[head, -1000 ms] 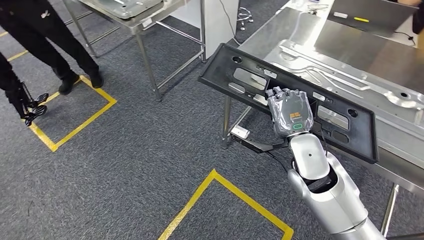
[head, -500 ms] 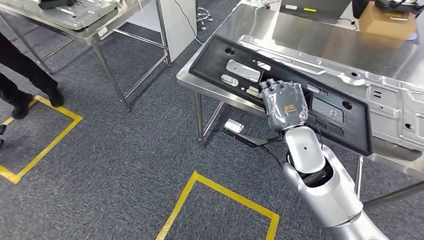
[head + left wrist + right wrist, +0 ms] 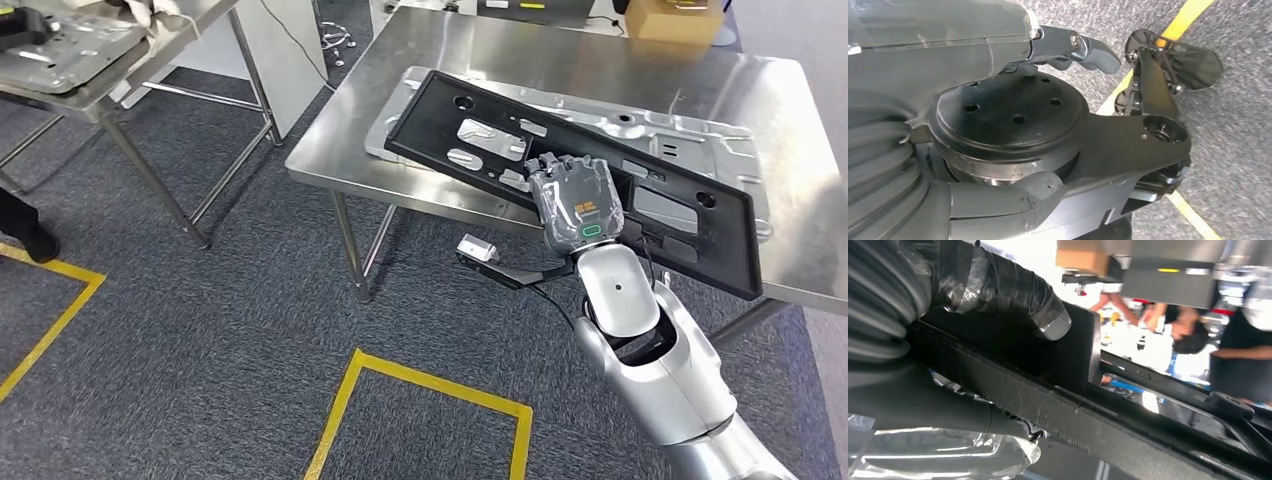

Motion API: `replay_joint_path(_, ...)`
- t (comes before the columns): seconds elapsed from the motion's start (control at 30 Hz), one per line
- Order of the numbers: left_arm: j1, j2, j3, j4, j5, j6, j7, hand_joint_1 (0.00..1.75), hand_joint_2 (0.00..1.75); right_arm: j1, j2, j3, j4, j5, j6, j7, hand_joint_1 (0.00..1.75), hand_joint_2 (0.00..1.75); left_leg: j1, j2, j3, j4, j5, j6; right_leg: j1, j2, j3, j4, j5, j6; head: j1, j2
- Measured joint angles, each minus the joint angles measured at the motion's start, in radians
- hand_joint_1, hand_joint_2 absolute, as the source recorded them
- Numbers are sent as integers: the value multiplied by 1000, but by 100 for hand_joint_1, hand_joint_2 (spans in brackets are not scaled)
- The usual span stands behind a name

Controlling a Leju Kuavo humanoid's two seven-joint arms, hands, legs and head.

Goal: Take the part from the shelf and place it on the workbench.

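Right hand [image 3: 575, 200] grips black part [image 3: 690, 225] by its near edge | hung above workbench [image 3: 330, 160] so you can lower it flat

We look down on a stainless steel surface [image 3: 560, 70] standing on thin metal legs over grey carpeted floor [image 3: 200, 330]. A pressed silver metal panel [image 3: 690, 135] lies flat on it, reaching from near the front edge toward the right side. A cardboard box [image 3: 672, 18] sits at the far edge, with a dark flat item beside it that we cannot identify. To the left stands a second steel surface [image 3: 90, 60] carrying another pressed metal sheet [image 3: 55, 45]. On the floor we see yellow tape lines [image 3: 430, 390] marking squares, and a small white box on a cable [image 3: 478, 248] by the legs.
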Motion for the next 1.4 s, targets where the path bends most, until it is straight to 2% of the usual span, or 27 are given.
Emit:
replay_joint_path(0.07, -2, 1, 0, 0, 0, -2, -1, 0, 175, -7, -1, 1, 3, 0, -1, 0, 173, 175, 5, -43, -21, 54, -40, -8, -6, 21, 2, -5, 4, -13, 0, 0)
replay_joint_path(0.1, -3, 1, 0, 0, 0, -3, -1, 0, 175, -11, 0, 3, 6, 0, -2, 0, 173, 175, 7, -71, -47, 112, -71, -10, -6, 30, 2, -6, 5, -18, 0, 0)
replay_joint_path(0.13, -5, 1, 0, 0, 0, -4, -1, 0, 175, -15, 0, 6, 9, 0, -5, 2, 173, 175, 7, -89, -79, 182, -103, -12, -4, 38, 2, -6, 6, -22, 0, 0)
replay_joint_path(0.17, -7, 1, 0, 0, 0, -4, -1, 0, 175, -17, 1, 10, 14, 0, -9, 4, 173, 175, 7, -97, -110, 243, -123, -12, -2, 47, 2, -6, 6, -24, 0, 0)
replay_joint_path(0.2, -9, 2, 0, 0, 0, -5, 0, 0, 175, -18, 1, 14, 19, 0, -16, 6, 173, 175, 7, -99, -129, 278, -126, -11, 0, 56, 2, -5, 5, -25, 0, 0)
replay_joint_path(0.23, -10, 2, 0, 0, 0, -5, 0, 0, 175, -19, 1, 18, 23, 0, -25, 6, 173, 175, 7, -100, -132, 277, -110, -10, 2, 64, 3, -3, 5, -26, 0, 0)
replay_joint_path(0.27, -10, 2, -1, 0, 0, -6, 1, 0, 175, -20, 0, 21, 27, 0, -35, 5, 173, 175, 7, -101, -116, 233, -75, -7, 3, 72, 4, -1, 4, -26, 0, 0)
replay_joint_path(0.33, -9, 2, -3, 0, 0, -8, 2, 0, 175, -25, -2, 23, 30, 0, -53, 1, 173, 175, 6, -109, -62, 98, -5, 1, 4, 85, 5, 3, 1, -21, 0, 0)
replay_joint_path(0.37, -8, 3, -4, 0, 0, -9, 3, 0, 175, -29, -3, 24, 32, 0, -60, 0, 173, 175, 5, -115, -40, 45, 15, 4, 5, 90, 3, 6, 1, -18, 0, 0)
replay_joint_path(0.4, -7, 3, -6, 0, 0, -11, 3, 0, 175, -32, -4, 25, 33, 0, -64, -2, 173, 175, 5, -120, -30, 17, 22, 6, 7, 92, 0, 8, 0, -15, 0, 0)
replay_joint_path(0.53, -7, 3, -21, 0, 0, -20, 0, 0, 175, -39, -11, 31, 44, 0, -65, -18, 173, 175, 3, -124, -29, 7, 26, 7, 9, 92, -2, 3, 5, -18, 1, 0)
replay_joint_path(0.7, -7, 3, -30, 0, 0, -22, -2, 0, 175, -49, -12, 37, 58, 0, -64, -28, 173, 175, 2, -125, -30, 7, 28, 13, 8, 91, 2, -6, 11, -9, 1, 0)
replay_joint_path(1.23, -8, 3, -35, 0, 0, -18, -6, 0, 175, -58, -12, 46, 80, 0, -64, -60, 173, 175, -2, -126, -32, 9, 27, 17, 2, 90, 1, -8, 13, 2, 1, 0)
replay_joint_path(1.4, -9, 4, -35, 0, 0, -16, -9, 0, 175, -60, -12, 47, 92, 0, -64, -71, 173, 175, -4, -126, -34, 12, 29, 23, 0, 91, 0, -10, 16, 8, 1, 0)
